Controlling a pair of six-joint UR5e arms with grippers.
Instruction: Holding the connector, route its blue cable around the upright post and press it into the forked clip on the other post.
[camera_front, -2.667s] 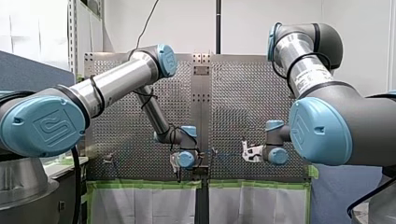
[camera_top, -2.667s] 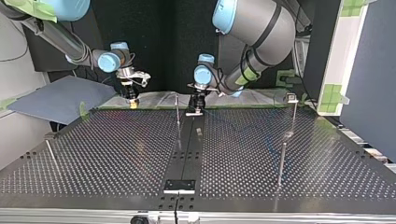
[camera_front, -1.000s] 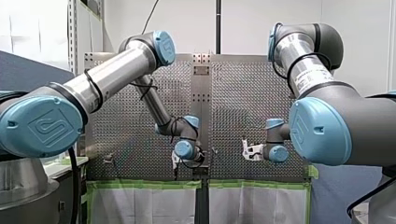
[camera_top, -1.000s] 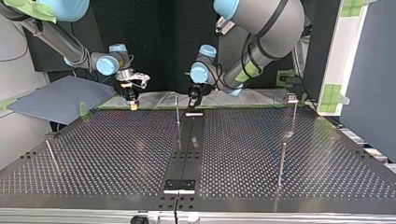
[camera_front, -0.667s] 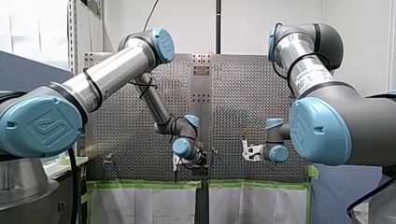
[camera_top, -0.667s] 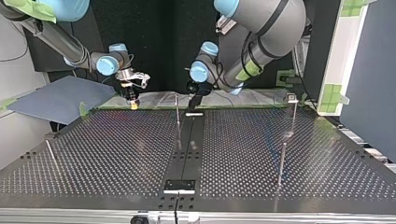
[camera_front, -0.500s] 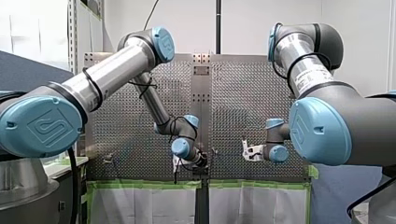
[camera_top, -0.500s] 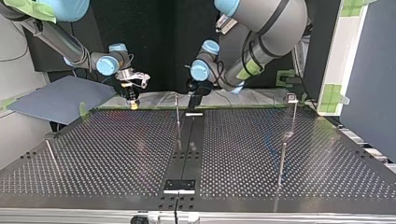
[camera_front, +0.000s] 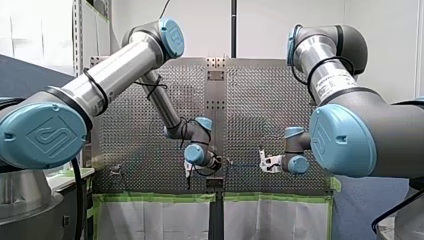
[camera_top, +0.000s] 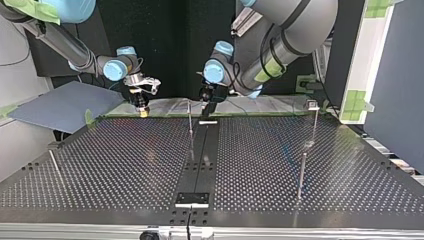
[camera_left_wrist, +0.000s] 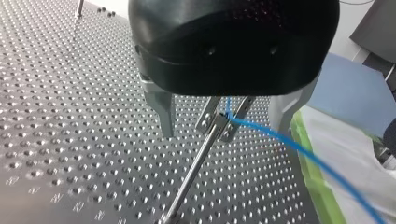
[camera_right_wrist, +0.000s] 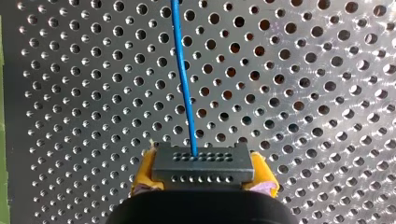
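The perforated table (camera_top: 125, 165) carries several thin upright posts, and the work is at its far edge in the top view. My left arm (camera_front: 120, 70) is bent down to the table's middle, and my right arm (camera_front: 340, 125) reaches in beside it.

In the left wrist view the left gripper (camera_left_wrist: 223, 133) is spread wide and grasps nothing. Its metal fingers (camera_left_wrist: 161, 109) stand either side of a slender post (camera_left_wrist: 191, 175) topped by the forked clip (camera_left_wrist: 218, 122), without touching it. The right gripper (camera_right_wrist: 204, 176) is clamped on the dark connector (camera_right_wrist: 204, 161), which is pinched between yellow pads (camera_right_wrist: 141, 176) over the table.

The blue cable (camera_left_wrist: 299, 151) leaves the connector's face and runs in a gentle curve to the fork. There it kinks and passes out of sight behind the gripper body. Whether it is fully bedded in the slot, or has been led round the other post, cannot be told.

The step in hand is judged to be the seating of the cable in the fork. It would be done best with tension held by the right gripper, so that the cable lies in line with the slot. Any push should be given straight down along the post's axis, close beside the clip. A sideways push should be avoided, since so thin a post is likely to bend or spring and the cable may be flicked out.
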